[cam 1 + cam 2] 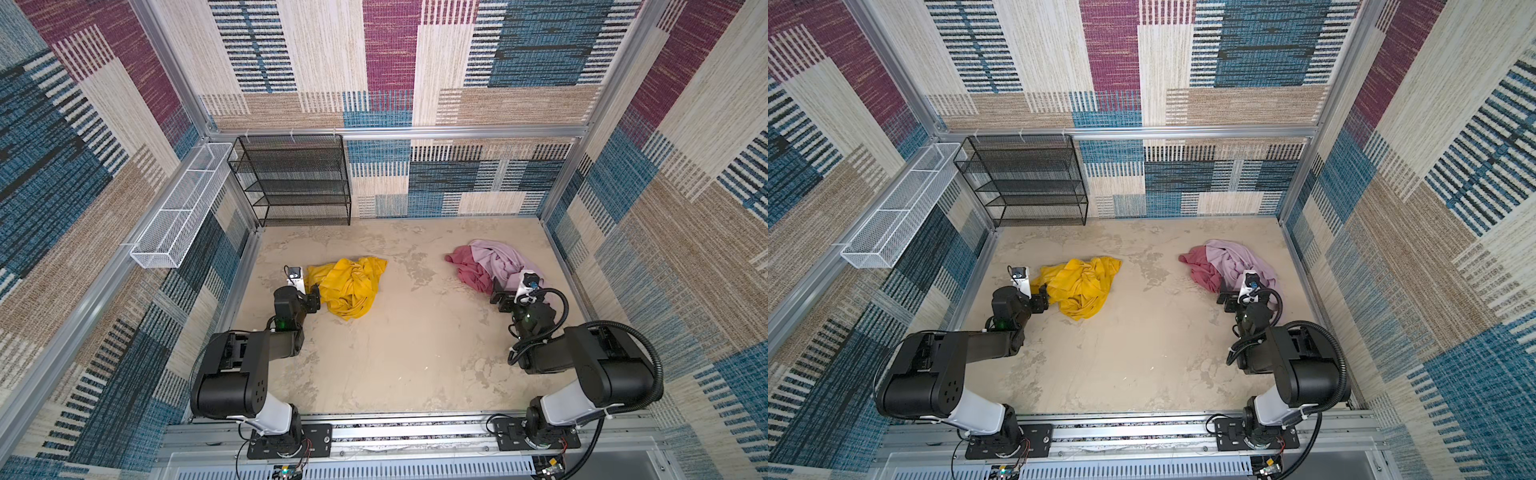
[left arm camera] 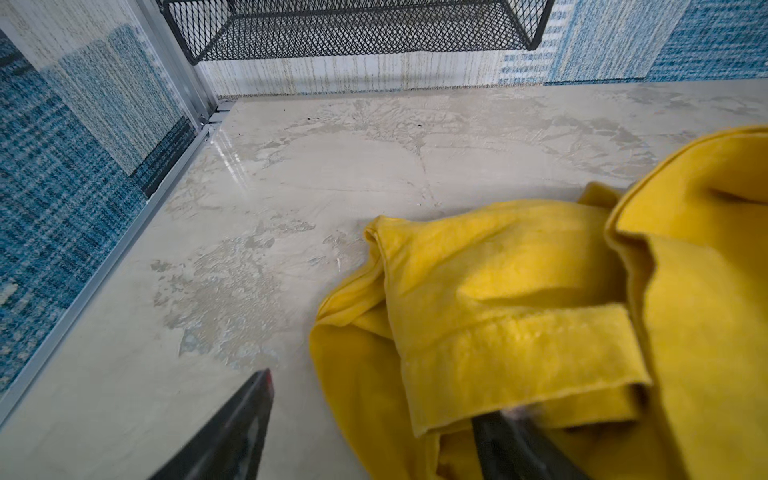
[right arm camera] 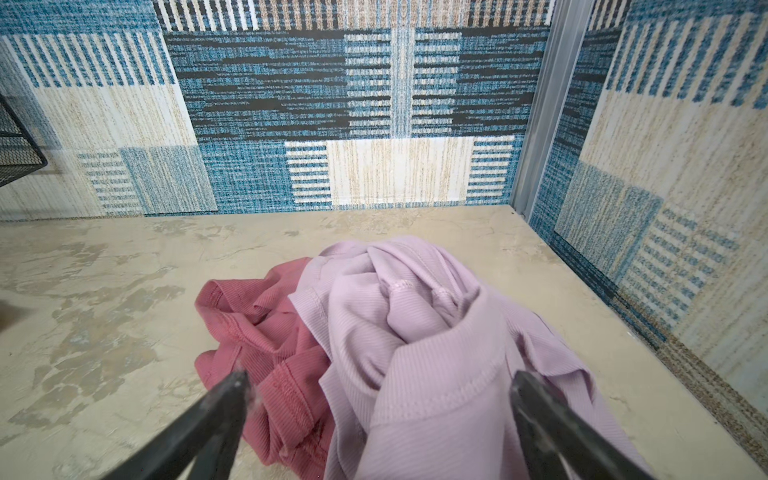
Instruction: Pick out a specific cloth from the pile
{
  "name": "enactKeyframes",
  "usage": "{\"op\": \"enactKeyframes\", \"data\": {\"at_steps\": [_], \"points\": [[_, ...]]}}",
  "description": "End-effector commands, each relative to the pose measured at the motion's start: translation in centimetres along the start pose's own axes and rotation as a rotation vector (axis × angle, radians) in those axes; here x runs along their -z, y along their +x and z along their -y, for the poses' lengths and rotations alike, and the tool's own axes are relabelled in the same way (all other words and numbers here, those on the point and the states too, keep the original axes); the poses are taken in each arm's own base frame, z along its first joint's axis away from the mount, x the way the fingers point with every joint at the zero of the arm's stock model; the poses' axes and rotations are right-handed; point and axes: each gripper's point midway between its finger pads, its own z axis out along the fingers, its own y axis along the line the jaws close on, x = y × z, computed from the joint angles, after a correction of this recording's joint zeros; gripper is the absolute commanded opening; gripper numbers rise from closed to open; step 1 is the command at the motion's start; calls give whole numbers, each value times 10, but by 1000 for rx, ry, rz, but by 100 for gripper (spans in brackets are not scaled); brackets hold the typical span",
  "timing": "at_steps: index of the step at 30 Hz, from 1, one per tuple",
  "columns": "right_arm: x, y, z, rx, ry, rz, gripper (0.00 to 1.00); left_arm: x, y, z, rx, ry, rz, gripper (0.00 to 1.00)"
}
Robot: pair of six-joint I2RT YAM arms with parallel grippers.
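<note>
Between parted left fingers (image 2: 245, 424), edge of yellow cloth (image 2: 519, 299), one finger touching

The mustard-yellow cloth (image 1: 351, 286) lies crumpled in loose folds on the counter (image 1: 415, 332), left of centre and well apart from the pile (image 1: 490, 266). In the pile, at the right, a pale lilac-pink cloth (image 3: 436, 332) seems draped over a dark rose-red cloth (image 3: 257, 332).

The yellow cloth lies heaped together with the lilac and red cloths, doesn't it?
Not quite. The yellow cloth lies by itself, well apart from the lilac cloth and red cloth, which are heaped together. Both top views show it.
</note>
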Motion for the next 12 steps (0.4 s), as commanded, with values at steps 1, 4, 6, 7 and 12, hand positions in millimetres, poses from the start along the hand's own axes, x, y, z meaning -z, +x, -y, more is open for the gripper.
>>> {"op": "enactKeyframes", "data": {"at_steps": [1,4,6,7,12], "points": [[0,-8,-2,-1,-10,28,100,0,-2,2,18,18,3,76],[-1,-8,-2,-1,-10,30,100,0,-2,2,18,18,2,76],[-1,-8,-2,0,-10,27,100,0,-2,2,18,18,2,76],[-2,-7,-2,-2,-12,23,100,0,-2,2,18,18,3,76],[-1,-8,-2,-1,-13,29,100,0,-2,2,18,18,3,76]]}}
